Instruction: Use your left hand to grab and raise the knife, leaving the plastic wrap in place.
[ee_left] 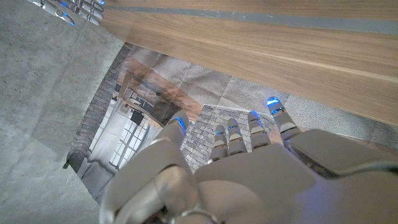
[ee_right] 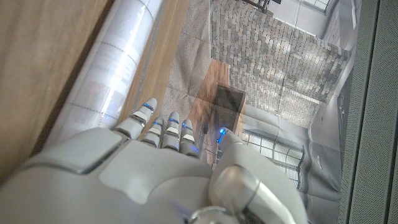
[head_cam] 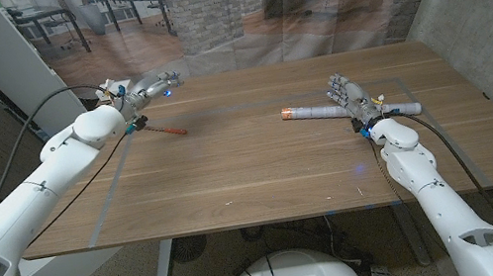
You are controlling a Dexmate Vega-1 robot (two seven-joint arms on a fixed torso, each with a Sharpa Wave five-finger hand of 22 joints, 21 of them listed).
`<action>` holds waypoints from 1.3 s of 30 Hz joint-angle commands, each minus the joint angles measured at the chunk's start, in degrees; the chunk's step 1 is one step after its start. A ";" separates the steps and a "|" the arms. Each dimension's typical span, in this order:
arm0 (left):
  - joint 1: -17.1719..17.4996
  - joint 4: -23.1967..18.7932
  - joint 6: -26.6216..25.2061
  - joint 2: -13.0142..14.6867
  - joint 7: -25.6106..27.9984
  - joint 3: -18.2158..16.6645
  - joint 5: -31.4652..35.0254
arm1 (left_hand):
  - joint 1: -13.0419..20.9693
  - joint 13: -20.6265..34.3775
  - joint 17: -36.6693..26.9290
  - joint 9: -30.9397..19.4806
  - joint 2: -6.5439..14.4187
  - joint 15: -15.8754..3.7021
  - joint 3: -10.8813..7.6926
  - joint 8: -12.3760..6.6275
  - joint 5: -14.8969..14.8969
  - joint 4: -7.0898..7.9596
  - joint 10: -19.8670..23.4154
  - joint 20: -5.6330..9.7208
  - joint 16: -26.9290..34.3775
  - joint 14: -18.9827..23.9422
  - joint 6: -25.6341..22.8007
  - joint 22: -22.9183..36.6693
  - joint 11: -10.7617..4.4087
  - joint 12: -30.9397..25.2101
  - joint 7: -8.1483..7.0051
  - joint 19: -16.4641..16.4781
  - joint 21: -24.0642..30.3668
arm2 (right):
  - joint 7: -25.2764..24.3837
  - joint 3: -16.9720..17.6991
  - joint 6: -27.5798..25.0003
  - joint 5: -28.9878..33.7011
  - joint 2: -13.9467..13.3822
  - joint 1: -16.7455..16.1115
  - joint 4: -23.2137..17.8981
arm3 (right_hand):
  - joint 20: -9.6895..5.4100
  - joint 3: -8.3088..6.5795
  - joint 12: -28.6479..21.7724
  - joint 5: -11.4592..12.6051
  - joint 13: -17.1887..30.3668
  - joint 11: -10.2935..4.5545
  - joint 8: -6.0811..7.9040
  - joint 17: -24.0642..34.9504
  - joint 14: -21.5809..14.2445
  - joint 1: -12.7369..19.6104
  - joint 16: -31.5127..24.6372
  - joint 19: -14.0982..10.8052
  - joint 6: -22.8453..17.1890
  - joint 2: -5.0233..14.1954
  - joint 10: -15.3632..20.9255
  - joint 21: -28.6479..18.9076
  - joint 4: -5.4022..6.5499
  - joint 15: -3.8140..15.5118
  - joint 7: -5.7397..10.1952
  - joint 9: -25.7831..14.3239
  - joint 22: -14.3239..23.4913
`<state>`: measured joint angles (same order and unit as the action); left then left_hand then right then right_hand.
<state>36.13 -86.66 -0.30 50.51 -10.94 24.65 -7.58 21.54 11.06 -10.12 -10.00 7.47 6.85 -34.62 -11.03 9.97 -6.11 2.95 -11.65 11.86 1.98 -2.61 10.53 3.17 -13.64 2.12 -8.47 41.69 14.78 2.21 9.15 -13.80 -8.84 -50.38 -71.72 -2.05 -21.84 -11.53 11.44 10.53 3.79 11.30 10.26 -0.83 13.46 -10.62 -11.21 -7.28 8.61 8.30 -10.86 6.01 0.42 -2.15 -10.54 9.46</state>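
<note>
Table: we see a wide brown wooden table (head_cam: 250, 157) with faint grey tape lines marking a rectangle on its top.

Left hand: our left hand (head_cam: 141, 92) is raised above the table's far left corner, at the end of the white left arm (head_cam: 25, 195). From the head view its fingers reach toward the backdrop. In the left wrist view the hand (ee_left: 236, 168) shows its palm, with the fingers (ee_left: 256, 124) stretched out side by side, blue lights at the tips, and nothing between them. We read it as holding nothing, fingers extended.

Knife: the slim knife with a red-orange handle (head_cam: 165, 129) lies on the table just below the left wrist in the head view, near the left tape line. We cannot make out any contact between it and the hand; it looks to lie apart from the fingers.

Plastic wrap: the long white roll of plastic wrap with an orange end (head_cam: 317, 110) lies across the right half of the table, well apart from the knife. In the right wrist view the roll (ee_right: 118, 68) runs along just beside the fingers.

Right hand: our right hand (head_cam: 350, 98) sits at the roll, fingers extended over or against it. In the right wrist view the hand (ee_right: 161, 174) has fingertips (ee_right: 142, 115) next to the roll; we cannot tell whether it grips.

Backdrop: a printed office scene with brick walls (head_cam: 225, 6) stands behind the table.
</note>
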 commanded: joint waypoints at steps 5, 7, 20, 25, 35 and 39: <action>-1.97 -2.93 -3.16 2.80 -3.86 1.38 4.48 | 0.87 0.18 -0.18 -0.20 -0.43 -0.34 0.17 -0.41 -0.16 -0.91 0.87 0.32 -0.11 0.38 -1.35 0.30 -0.36 -0.19 -0.58 0.58 -0.44 | 0.03 -0.05 0.39 0.11 0.28 0.15 0.50 | -2.22 -0.45 0.00 -0.08 0.19 0.15 0.09 0.17 -0.54 0.18 -0.24 -0.50 -0.48 -0.24 0.39 -0.29 -0.12 -0.12 -0.13 -0.09 0.27; -2.19 -3.25 -3.48 3.09 -4.26 1.51 5.06 | 0.94 0.18 -0.18 -0.20 -0.49 -0.41 0.23 -0.45 -0.16 -1.03 0.95 0.31 -0.12 0.43 -1.57 0.30 -0.49 -0.19 -0.57 0.72 -0.43 | -0.04 -0.04 0.41 0.10 0.31 0.11 0.44 | -2.21 -0.45 0.02 -0.09 0.19 0.16 0.08 0.18 -0.57 0.17 -0.25 -0.49 -0.48 -0.26 0.35 -0.28 -0.12 -0.12 -0.14 -0.09 0.27; -3.77 -4.97 -5.19 4.58 -6.72 2.58 9.42 | 2.14 0.15 -0.13 -0.20 -0.92 -1.08 0.60 -0.70 -0.16 -2.30 2.31 0.83 -0.18 0.94 -3.60 0.23 -1.00 -0.33 -0.67 1.48 -0.65 | -0.30 -0.05 0.38 0.06 0.44 -0.25 0.03 | -2.15 -0.51 0.03 -0.16 0.20 0.22 0.01 0.20 -0.62 0.11 -0.24 -0.51 -0.51 -0.29 0.53 -0.27 -0.12 -0.13 -0.14 -0.10 0.27; -4.82 -5.92 -5.91 5.39 -8.18 3.56 12.35 | 2.62 0.14 -0.11 -0.21 -1.10 -1.46 0.70 -0.74 -0.16 -2.69 2.64 1.00 -0.20 1.10 -4.20 0.20 -1.27 -0.32 -0.84 1.88 -0.69 | -0.44 -0.10 0.30 0.06 0.52 -0.48 -0.13 | -2.15 -0.54 0.04 -0.19 0.20 0.28 -0.01 0.21 -0.64 0.09 -0.24 -0.51 -0.53 -0.30 0.57 -0.26 -0.12 -0.15 -0.11 -0.11 0.27; -6.01 -8.06 -6.78 6.74 -10.46 4.73 18.17 | 4.58 0.11 -0.08 -0.20 -1.86 -2.51 0.68 -0.92 -0.04 -3.92 3.50 1.58 -0.28 1.44 -5.53 0.08 -2.18 -0.32 -1.47 2.79 -0.88 | -0.69 -0.17 0.43 0.05 0.72 -0.61 -0.20 | -2.15 -0.61 0.05 -0.24 0.21 0.37 -0.05 0.22 -0.70 0.06 -0.24 -0.53 -0.58 -0.31 0.71 -0.25 -0.14 -0.13 -0.06 -0.11 0.27; -6.49 -9.04 -7.02 7.26 -11.40 5.32 21.04 | 5.73 0.10 -0.07 -0.20 -2.24 -2.84 0.60 -0.98 0.07 -4.34 3.79 1.76 -0.32 1.57 -5.97 0.03 -2.56 -0.27 -1.68 3.09 -1.02 | -0.79 -0.28 0.47 0.11 0.79 -0.58 -0.15 | -2.16 -0.62 0.06 -0.25 0.21 0.38 -0.02 0.23 -0.68 0.04 -0.22 -0.53 -0.70 -0.32 0.73 -0.25 -0.14 -0.10 -0.13 -0.11 0.27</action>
<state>30.94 -93.55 -6.36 56.41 -19.80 28.67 7.00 26.13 11.06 -10.13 -10.00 5.45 4.34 -33.85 -11.47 9.97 -10.04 6.12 -10.01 11.62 3.58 -7.93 10.40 1.02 -13.64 0.68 -5.80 40.87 14.27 2.14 9.56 -13.73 -8.25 -50.84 -71.82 -2.05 -22.08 -11.53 11.22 10.52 4.10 11.31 10.26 -1.03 13.46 -10.62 -11.21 -7.27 8.61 8.61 -10.86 5.77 0.21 -2.16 -10.52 9.46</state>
